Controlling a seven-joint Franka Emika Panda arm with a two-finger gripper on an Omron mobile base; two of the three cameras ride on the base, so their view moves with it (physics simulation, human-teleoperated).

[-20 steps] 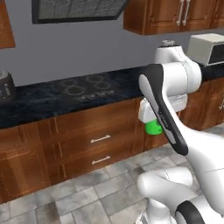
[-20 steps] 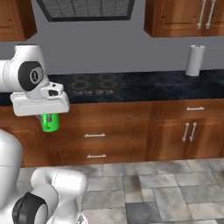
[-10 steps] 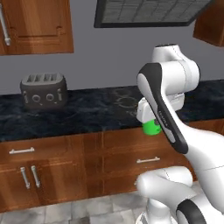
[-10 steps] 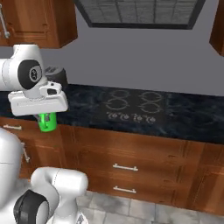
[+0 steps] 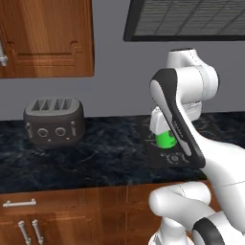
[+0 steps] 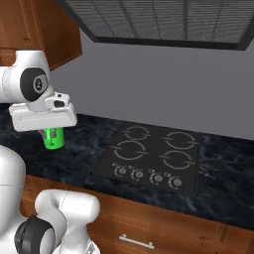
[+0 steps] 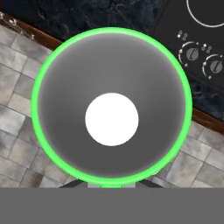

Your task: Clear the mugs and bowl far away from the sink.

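Note:
A small bright green mug (image 5: 166,139) hangs upright under the white hand, above the front edge of the dark counter. My gripper (image 6: 52,135) is shut on the mug (image 6: 53,139), and its fingers are hidden by the hand and the cup. In the hand view I look straight down into the mug (image 7: 112,65), with its green rim, grey inside and white bottom. It hangs over the line between counter and floor. The bowl and the sink are out of view.
A black four-ring cooktop (image 6: 151,158) with a row of knobs (image 7: 192,54) lies in the dark stone counter (image 5: 95,158). A grey toaster (image 5: 53,119) stands at the left. A range hood (image 6: 158,22) and a wooden wall cabinet (image 5: 45,38) hang above. Grey floor tiles (image 7: 17,109) lie below.
The whole picture has shifted as the base drove along the counter, closer to it; toaster and cooktop now look larger. The mug stays in the shut gripper, in the same place against the arm.

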